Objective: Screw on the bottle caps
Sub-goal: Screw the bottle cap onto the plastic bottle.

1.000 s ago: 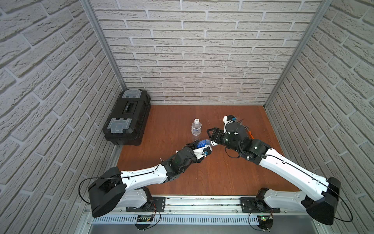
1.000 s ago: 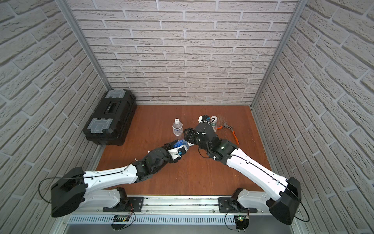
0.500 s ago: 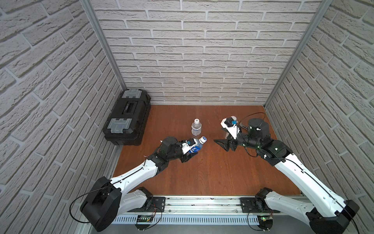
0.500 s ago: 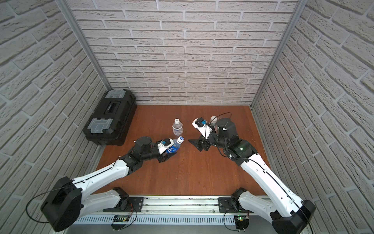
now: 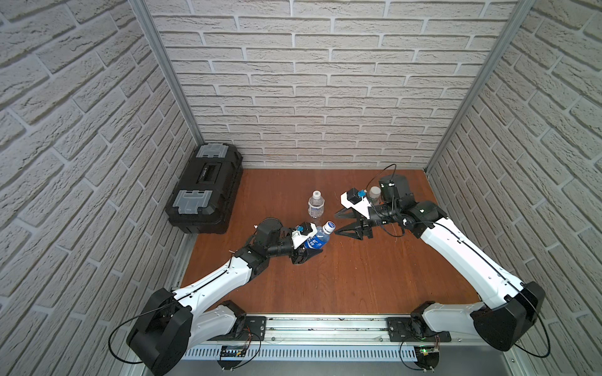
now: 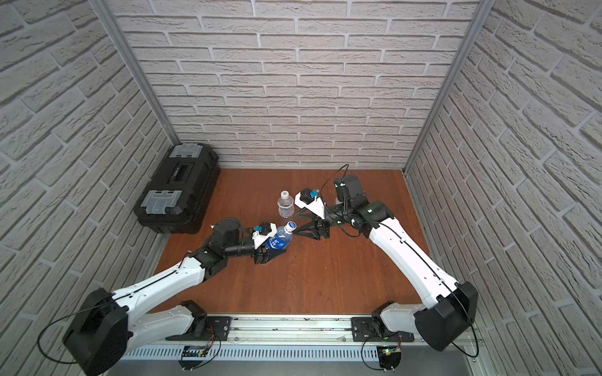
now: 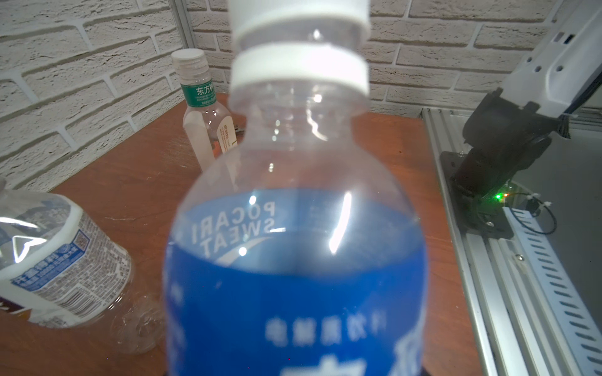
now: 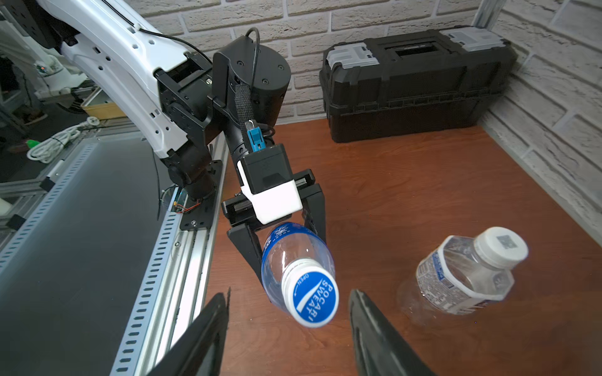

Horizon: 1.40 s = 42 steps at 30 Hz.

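Note:
My left gripper is shut on the blue-labelled bottle, holding it tilted off the table with its neck towards the right arm. The white cap with a blue top sits on that neck. Open, my right gripper has its fingertips just short of the cap. The white-labelled bottle stands capped behind. The squarish bottle with a green neck band wears a white cap.
A black toolbox stands at the back left against the wall. Brick walls close in the wooden table on three sides. A metal rail runs along the front edge.
Both arms drew apart from the middle, the left one taking the bottle with it. The right gripper then came back up to the cap and its fingers narrowed.

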Available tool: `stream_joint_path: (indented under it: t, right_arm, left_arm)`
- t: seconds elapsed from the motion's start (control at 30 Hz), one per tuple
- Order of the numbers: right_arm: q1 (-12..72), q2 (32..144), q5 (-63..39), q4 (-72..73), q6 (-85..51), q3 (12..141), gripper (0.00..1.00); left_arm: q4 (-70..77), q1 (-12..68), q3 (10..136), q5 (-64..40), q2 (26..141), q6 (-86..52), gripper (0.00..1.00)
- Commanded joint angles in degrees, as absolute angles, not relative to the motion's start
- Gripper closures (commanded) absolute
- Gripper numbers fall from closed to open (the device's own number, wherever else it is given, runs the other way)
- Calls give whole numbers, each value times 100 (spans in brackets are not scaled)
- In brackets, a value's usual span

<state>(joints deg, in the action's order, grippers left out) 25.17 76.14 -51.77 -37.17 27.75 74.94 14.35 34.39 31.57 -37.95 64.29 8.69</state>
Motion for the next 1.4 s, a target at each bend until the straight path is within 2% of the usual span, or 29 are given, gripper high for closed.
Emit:
stream_joint_path:
  t: [0.0, 0.77, 1.07, 1.23, 1.37]
  right_arm:
    - [2503, 7762, -5644, -3720, 2690, 7770, 42]
    - [2637, 8183, -5731, -3724, 2431, 7884, 52]
    - [2646, 8246, -5909, -3771, 2499, 7927, 69]
    - [2663, 8185, -5889, -3660, 2657, 7701, 70]
    - [2681, 7997, -5833, -3011, 2465, 7378, 70]
  left_arm:
    - [1776, 3402, 3309, -4052, 6313, 764, 41]
    - [1920, 3402, 3322, -4071, 6270, 654, 41]
    - [1960, 3404, 3306, -4029, 6268, 621, 41]
    - [2608, 3393, 3116, -3652, 6234, 106, 41]
    - [3210, 3393, 3061, -3676, 6309, -504, 40]
